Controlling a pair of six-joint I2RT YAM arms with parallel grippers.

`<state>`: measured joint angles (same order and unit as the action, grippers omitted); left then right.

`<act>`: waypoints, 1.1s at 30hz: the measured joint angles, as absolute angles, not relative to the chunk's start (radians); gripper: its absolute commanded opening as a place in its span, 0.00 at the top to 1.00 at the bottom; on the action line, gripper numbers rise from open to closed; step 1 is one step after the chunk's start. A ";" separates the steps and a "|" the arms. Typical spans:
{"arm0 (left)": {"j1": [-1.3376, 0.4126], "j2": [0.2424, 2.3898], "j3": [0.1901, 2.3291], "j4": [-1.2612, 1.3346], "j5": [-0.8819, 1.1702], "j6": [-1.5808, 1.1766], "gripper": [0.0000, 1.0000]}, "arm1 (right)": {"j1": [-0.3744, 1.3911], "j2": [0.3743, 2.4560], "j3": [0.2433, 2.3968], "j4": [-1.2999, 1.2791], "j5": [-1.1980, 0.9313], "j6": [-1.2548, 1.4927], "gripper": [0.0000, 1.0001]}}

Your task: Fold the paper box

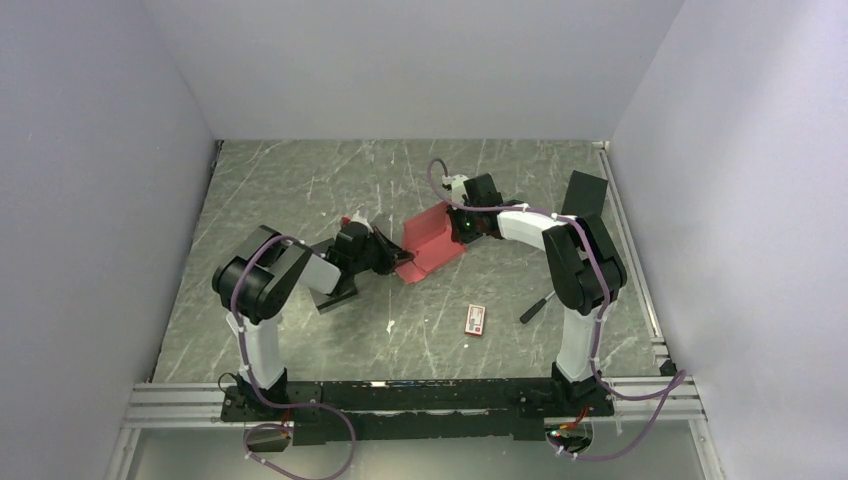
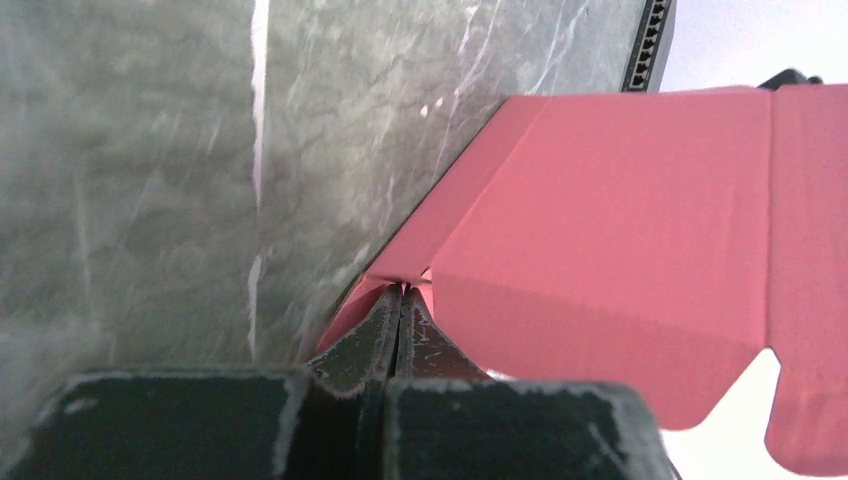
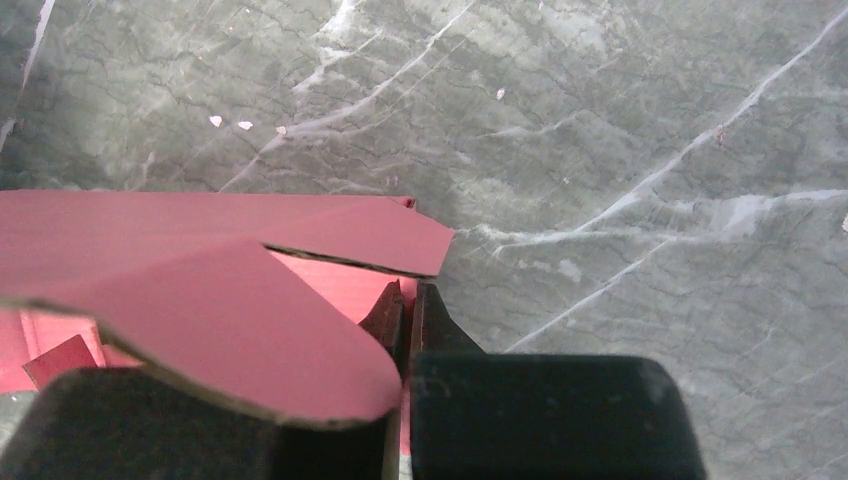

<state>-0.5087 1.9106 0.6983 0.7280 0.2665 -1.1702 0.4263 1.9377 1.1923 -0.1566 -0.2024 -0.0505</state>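
The paper box (image 1: 432, 238) is a red-pink die-cut cardboard sheet, partly folded up, in the middle of the table between both arms. My left gripper (image 1: 393, 262) is shut on its near-left edge; in the left wrist view the jaws (image 2: 402, 292) pinch a thin flap, with the big pink panel (image 2: 620, 240) to the right. My right gripper (image 1: 462, 226) is shut on its far-right edge; in the right wrist view the jaws (image 3: 408, 292) clamp a pink wall, and a rounded flap (image 3: 230, 330) covers the left finger.
A tiny red-and-white printed packet (image 1: 476, 320) lies on the grey marble table (image 1: 300, 190) in front. A black pen-like tool (image 1: 536, 307) lies right of it. A larger black box (image 1: 585, 192) stands at the back right, behind the right arm. White walls enclose the table.
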 measured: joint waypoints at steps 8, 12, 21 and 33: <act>-0.506 1.691 0.573 0.625 0.274 -1.124 0.87 | 0.426 1.938 1.193 -0.156 -0.203 -0.051 1.00; -0.506 1.528 0.522 0.540 0.263 -1.097 0.76 | 0.426 1.938 1.193 -0.156 -0.203 -0.051 1.00; -0.506 1.563 0.471 0.506 0.266 -1.095 0.72 | 0.426 1.940 1.194 -0.156 -0.207 -0.051 1.00; -0.505 1.745 0.503 0.703 0.311 -1.128 0.78 | 0.426 1.943 1.197 -0.155 -0.215 -0.051 1.00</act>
<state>-0.5045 1.7454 0.5026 0.7033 0.3107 -1.1282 0.4263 1.9430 1.1969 -0.1555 -0.2150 -0.0505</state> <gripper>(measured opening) 0.247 0.035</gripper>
